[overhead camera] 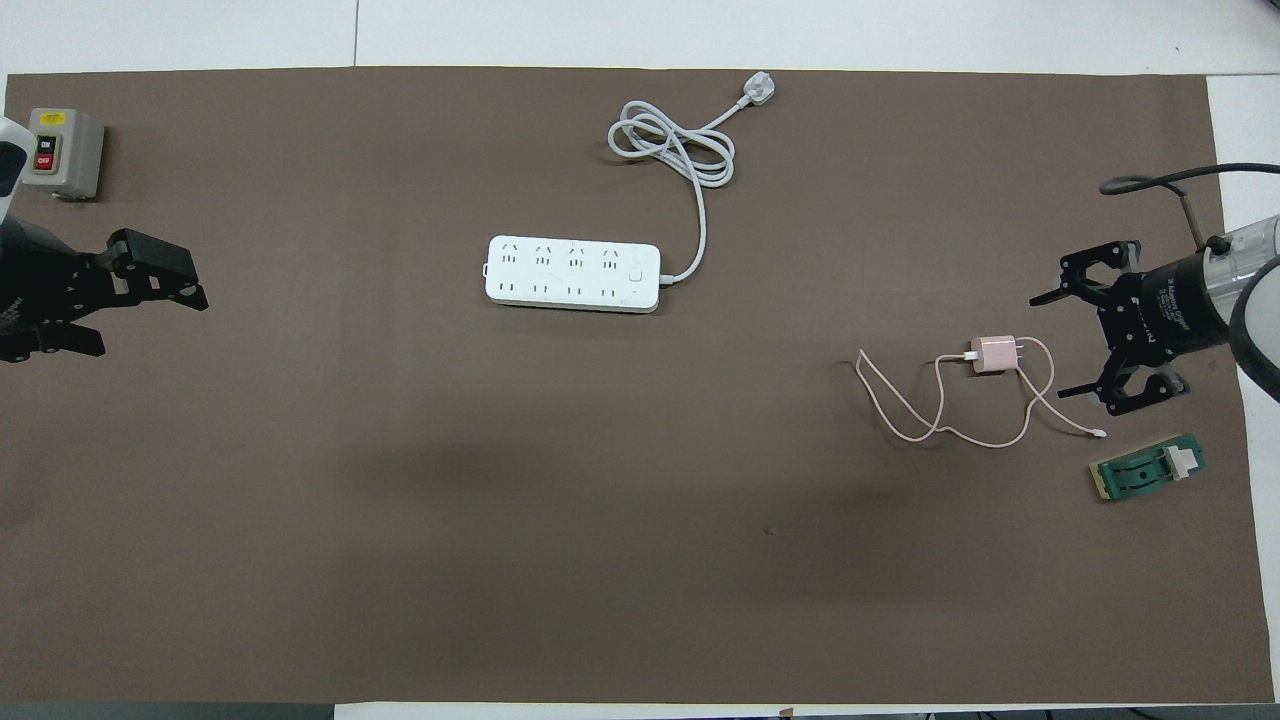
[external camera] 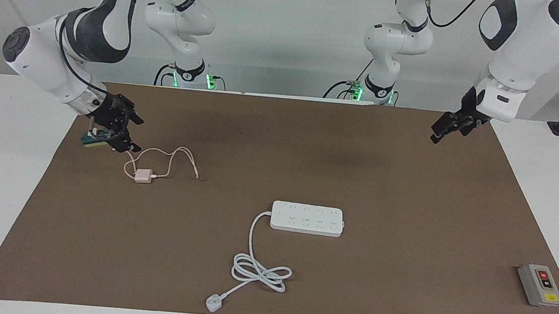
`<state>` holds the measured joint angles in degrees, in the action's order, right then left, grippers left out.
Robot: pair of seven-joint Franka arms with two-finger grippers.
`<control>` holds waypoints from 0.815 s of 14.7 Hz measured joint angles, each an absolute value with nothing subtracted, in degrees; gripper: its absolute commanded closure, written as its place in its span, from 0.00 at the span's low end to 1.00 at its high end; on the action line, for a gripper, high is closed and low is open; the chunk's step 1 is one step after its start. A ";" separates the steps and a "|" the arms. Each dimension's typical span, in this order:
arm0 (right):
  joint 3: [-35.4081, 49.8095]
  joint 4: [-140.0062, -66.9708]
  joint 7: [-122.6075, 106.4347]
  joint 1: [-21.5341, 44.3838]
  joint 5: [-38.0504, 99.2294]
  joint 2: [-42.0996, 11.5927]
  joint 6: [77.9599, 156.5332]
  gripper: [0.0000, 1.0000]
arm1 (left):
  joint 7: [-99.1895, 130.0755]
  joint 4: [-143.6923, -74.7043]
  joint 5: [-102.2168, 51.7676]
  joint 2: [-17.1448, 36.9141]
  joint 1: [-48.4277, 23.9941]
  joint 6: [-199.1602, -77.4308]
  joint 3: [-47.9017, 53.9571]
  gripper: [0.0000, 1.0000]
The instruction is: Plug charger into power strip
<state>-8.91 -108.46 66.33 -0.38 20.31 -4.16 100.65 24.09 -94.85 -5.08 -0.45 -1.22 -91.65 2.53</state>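
The pale pink charger lies on the brown mat near the right arm's end, its thin pink cable looped beside it. In the overhead view the charger shows its prongs pointing at my right gripper. My right gripper is open and empty, well above the mat just beside the charger, not touching it. The white power strip lies mid-table, sockets up; it also shows in the overhead view. My left gripper waits open and empty in the air at the left arm's end.
The strip's thick white cord coils to a white plug farther from the robots. A small green block lies by the right gripper, nearer to the robots than the charger. A grey button box sits at the left arm's end.
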 measured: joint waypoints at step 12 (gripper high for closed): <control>-9.07 -108.17 51.14 -5.79 28.39 -17.27 108.80 0.00 | 35.46 -94.07 -29.45 4.24 -0.53 -96.31 3.12 0.00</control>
<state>-9.07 -108.17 51.14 -5.79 28.39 -17.27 108.80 35.46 -94.07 -29.45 4.24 -0.53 -96.31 3.12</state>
